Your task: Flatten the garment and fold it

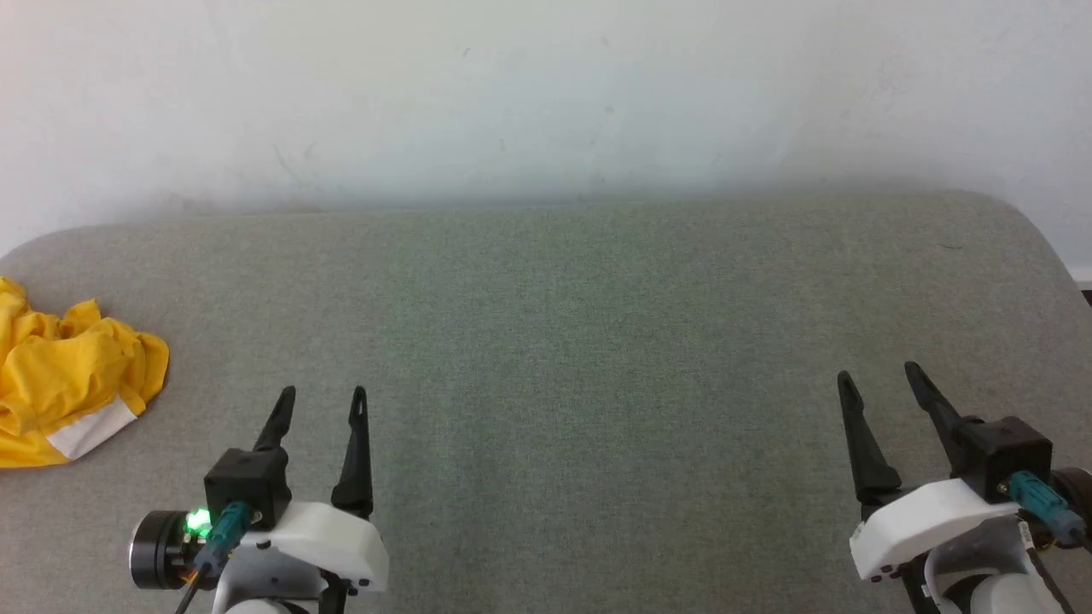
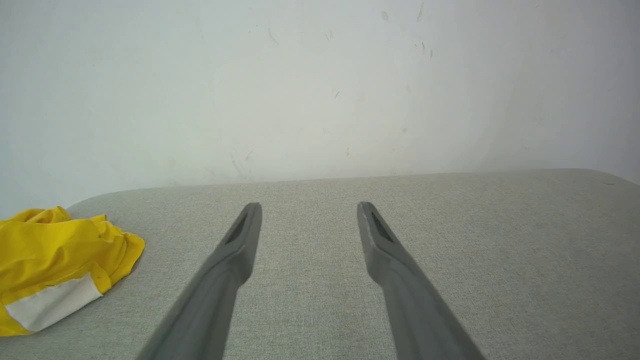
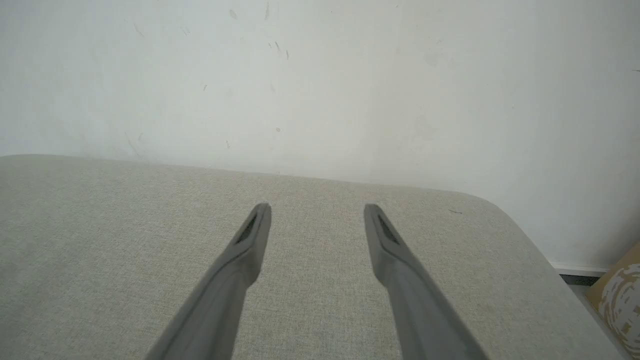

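Left gripper [image 1: 324,392] has its two dark fingers spread apart with nothing between them, well above the grey padded surface [image 1: 546,324] at the near left. Right gripper [image 1: 877,372] is likewise spread and empty, at the near right. The garment [image 1: 68,375] lies crumpled in a yellow heap at the left edge of the surface, partly cut off by the head view's border, with a white patch showing on its near side. It sits off to the left of the left gripper's fingertips, about level with them, near but apart. From the right gripper it is well apart, across most of the surface. The heap shows no clear long axis. The left arm is plainly the nearer, so the coming move is probably a leftward reach by that arm to bring the heap toward the middle
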Motion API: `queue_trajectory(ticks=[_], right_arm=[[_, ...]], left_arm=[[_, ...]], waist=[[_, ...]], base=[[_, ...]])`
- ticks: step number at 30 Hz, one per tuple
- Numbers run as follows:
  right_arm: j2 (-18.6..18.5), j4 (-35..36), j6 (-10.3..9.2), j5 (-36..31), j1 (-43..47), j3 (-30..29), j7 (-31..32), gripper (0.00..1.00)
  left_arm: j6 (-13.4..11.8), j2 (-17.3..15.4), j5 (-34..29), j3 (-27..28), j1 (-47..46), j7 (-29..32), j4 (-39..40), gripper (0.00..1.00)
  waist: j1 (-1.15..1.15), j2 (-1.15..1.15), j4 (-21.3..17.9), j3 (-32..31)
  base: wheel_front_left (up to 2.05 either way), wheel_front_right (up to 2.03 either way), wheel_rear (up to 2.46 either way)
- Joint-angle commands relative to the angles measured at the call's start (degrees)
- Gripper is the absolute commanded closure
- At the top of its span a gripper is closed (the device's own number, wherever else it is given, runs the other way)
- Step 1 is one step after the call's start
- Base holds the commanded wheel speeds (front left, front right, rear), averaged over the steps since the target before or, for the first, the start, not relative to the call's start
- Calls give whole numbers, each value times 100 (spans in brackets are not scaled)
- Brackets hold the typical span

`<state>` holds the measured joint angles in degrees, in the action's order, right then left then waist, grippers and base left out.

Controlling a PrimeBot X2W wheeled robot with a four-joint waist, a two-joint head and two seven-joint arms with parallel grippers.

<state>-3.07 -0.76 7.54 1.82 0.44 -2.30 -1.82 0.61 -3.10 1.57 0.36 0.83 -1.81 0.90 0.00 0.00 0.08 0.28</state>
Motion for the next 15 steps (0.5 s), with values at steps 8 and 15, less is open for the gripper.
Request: queue_trajectory(ticks=[8,15], right_arm=[[4,-24,-1,113,13,-145,-146,0],[5,-28,-1,170,-12,-254,-230,0]], left_arm=[[102,5,110,63,91,-144,87,0],[132,6,184,113,80,-228,142,0]], waist=[[0,0,15,50],[0,0,65,110]], base=[[0,0,0],[0,0,0]])
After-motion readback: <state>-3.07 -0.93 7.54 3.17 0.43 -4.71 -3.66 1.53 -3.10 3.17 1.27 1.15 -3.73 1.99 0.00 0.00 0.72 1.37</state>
